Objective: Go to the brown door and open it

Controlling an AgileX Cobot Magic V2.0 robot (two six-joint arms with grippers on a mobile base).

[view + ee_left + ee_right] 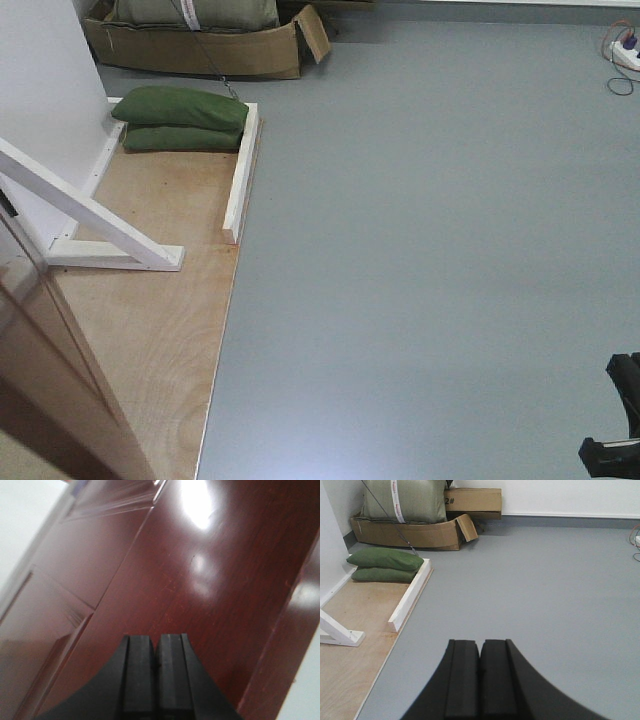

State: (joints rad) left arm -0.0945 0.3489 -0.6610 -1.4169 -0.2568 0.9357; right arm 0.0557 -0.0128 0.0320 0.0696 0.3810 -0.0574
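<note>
The brown door (45, 370) stands at the lower left of the front view, seen at a slant over the plywood base. In the left wrist view its glossy red-brown panelled face (165, 580) fills the frame. My left gripper (156, 639) is shut and empty, close to the door face; no handle shows. My right gripper (480, 644) is shut and empty, pointing over the grey floor. Part of the right arm (615, 420) shows at the lower right of the front view.
A plywood base (160, 300) with white wooden rails (241, 170) and a white diagonal brace (90, 215) holds the door frame. Two green sandbags (182, 118) weigh its far end. A cardboard box with a sack (200, 40) sits behind. A power strip (625, 50) lies far right.
</note>
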